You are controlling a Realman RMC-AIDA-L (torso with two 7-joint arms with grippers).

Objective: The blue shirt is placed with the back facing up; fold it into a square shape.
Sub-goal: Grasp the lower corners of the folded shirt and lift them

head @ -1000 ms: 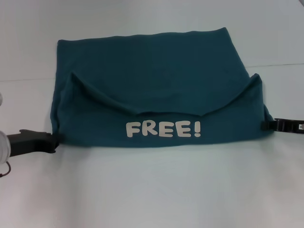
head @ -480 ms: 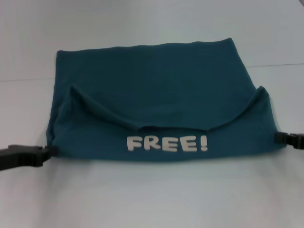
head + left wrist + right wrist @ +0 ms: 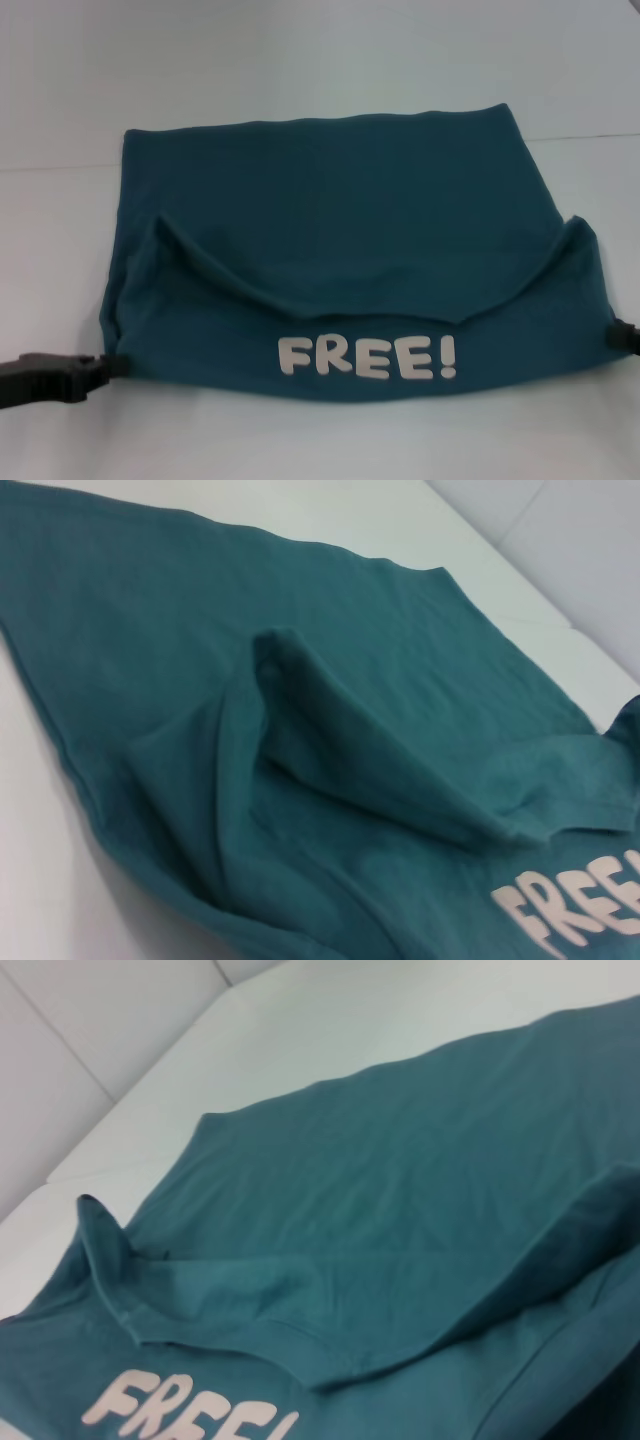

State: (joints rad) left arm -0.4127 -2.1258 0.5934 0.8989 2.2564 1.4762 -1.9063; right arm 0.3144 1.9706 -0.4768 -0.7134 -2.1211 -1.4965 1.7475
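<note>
The blue shirt (image 3: 330, 220) lies spread across the white table, its near part folded over so that the white "FREE!" lettering (image 3: 367, 357) faces up along the near edge. My left gripper (image 3: 100, 367) is at the shirt's near left corner, shut on the cloth. At the picture's right edge my right gripper (image 3: 618, 337) grips the near right corner. The folded flap sags in the middle between the two raised corners. The left wrist view shows the blue shirt (image 3: 200, 630) as rumpled folds, and the right wrist view shows the blue shirt (image 3: 420, 1160) with its sagging flap edge; neither shows fingers.
The white table (image 3: 300, 60) runs far beyond the shirt, with a faint seam line (image 3: 60, 167) crossing behind it. Pale panels (image 3: 90, 1040) stand at the table's far side in the wrist views.
Both grippers have moved toward the table's near edge, and the shirt's near edge with the lettering came along. The right gripper has slid almost out of the picture.
</note>
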